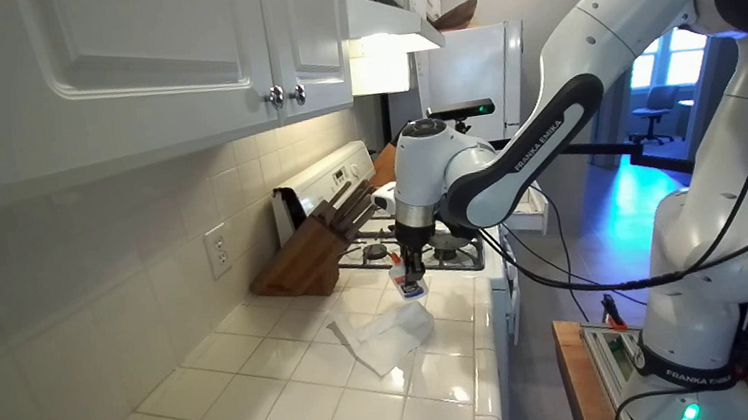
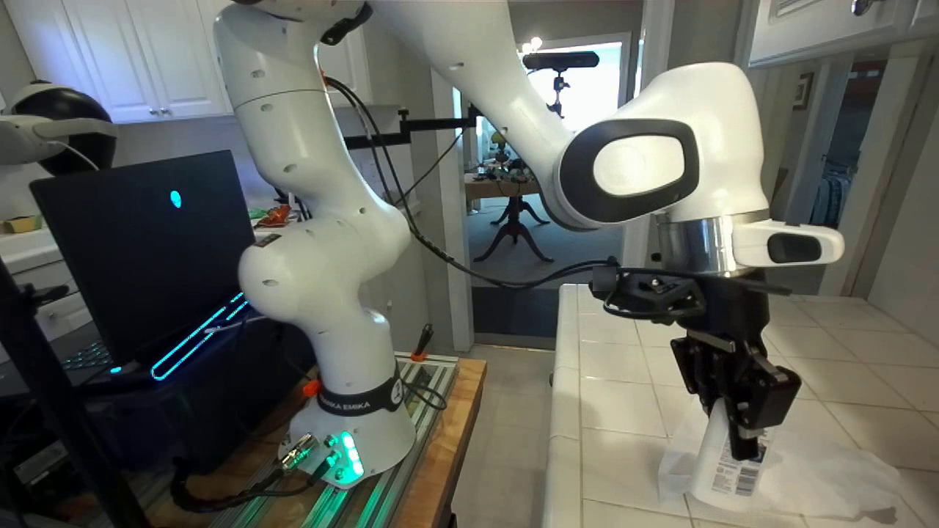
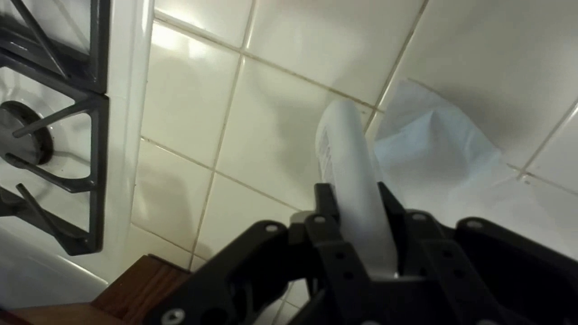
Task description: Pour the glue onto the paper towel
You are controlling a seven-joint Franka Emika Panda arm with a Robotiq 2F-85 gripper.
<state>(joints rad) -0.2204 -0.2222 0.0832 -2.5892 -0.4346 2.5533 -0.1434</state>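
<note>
Gripper (image 3: 357, 198) is closed down to bottle thickness; glue bottle (image 3: 350, 153) is pinched between its black fingers (image 3: 326, 198), one per side. Bottle is smooth whitish plastic, flattened, rounded at the edges. Label (image 2: 737, 469) is printed with a barcode on a broad face. Orange top (image 1: 395, 258) is seen at the upper end in an exterior view; base is pointed down, body tilted slightly off vertical. Contact with the counter can't be told.

Paper towel (image 1: 391, 338): thin, matte white, rumpled, one fold raised in the wrist view. It is spread on the counter (image 1: 299, 408), just to the near side of the bottle in that exterior view. Counter is faced in glossy square tile, darker grout lines.

Far side: dark metal grates (image 3: 100, 135) are set on the white stove (image 3: 124, 149). Slanted brown-wood knife block (image 1: 301, 259) is placed far left, by the tiled wall (image 1: 107, 324).
</note>
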